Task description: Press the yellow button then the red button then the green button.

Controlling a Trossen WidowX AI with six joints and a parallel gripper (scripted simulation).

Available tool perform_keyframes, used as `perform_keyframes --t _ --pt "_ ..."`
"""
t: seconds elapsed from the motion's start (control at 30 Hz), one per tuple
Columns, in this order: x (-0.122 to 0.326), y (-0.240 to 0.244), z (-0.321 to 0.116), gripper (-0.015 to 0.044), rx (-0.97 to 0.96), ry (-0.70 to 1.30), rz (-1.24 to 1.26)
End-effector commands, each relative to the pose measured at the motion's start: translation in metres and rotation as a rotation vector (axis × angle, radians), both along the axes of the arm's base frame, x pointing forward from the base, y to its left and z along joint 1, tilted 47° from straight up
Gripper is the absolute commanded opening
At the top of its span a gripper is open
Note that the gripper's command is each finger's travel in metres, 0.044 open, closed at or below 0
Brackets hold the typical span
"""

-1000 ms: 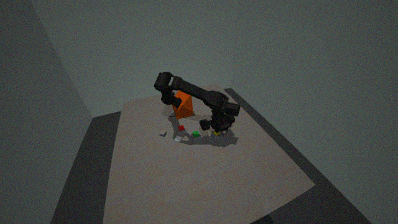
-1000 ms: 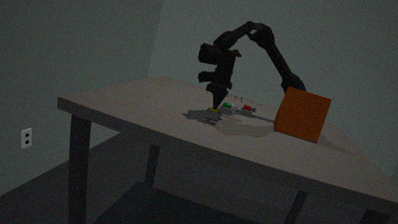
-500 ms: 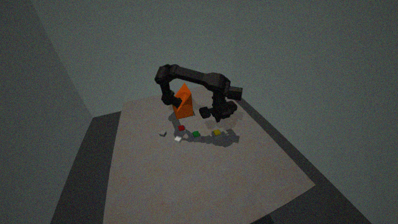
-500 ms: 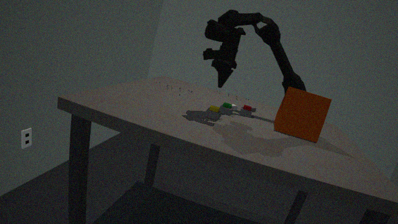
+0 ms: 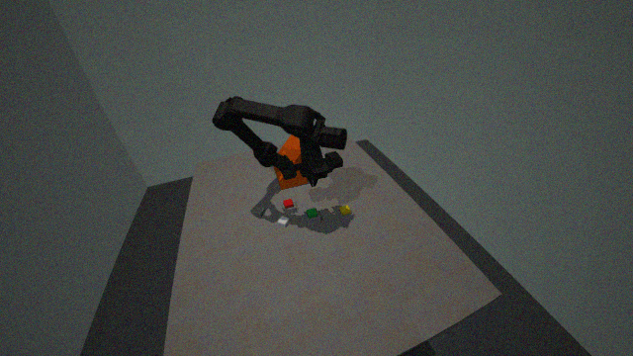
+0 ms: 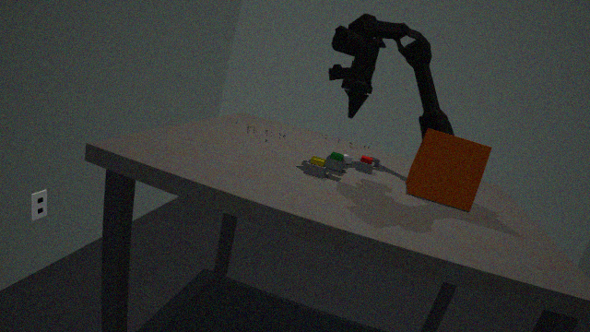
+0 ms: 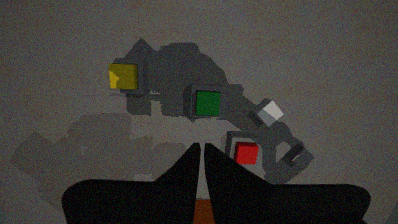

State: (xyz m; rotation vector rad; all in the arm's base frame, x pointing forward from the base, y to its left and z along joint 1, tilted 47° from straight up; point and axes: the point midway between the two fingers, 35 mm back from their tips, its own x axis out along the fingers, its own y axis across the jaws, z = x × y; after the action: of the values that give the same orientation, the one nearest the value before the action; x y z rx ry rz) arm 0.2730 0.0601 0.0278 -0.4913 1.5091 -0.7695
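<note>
Ideally, the pincer (image 7: 201, 150), clenched on nothing and high above the table (image 6: 207, 152), descends squarely onto the red button (image 7: 246, 153), just right of its tips, avoiding the green button (image 7: 208, 103).
</note>
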Motion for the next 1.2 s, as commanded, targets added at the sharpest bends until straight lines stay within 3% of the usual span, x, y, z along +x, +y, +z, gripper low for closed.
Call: perform_keyframes --t 0.0,0.2,0.37,0.53,1.17 --pt "-0.037 -0.028 0.027 0.0020 -0.008 0.013 0.005" --pt "-0.081 -0.058 0.046 0.0020 -0.010 0.016 0.005" --pt "-0.081 -0.060 0.044 0.0020 -0.010 0.016 0.005" --pt "-0.087 -0.101 0.005 0.0020 -0.012 0.015 0.005" --pt "-0.089 -0.119 -0.011 0.0020 -0.012 0.015 0.006"
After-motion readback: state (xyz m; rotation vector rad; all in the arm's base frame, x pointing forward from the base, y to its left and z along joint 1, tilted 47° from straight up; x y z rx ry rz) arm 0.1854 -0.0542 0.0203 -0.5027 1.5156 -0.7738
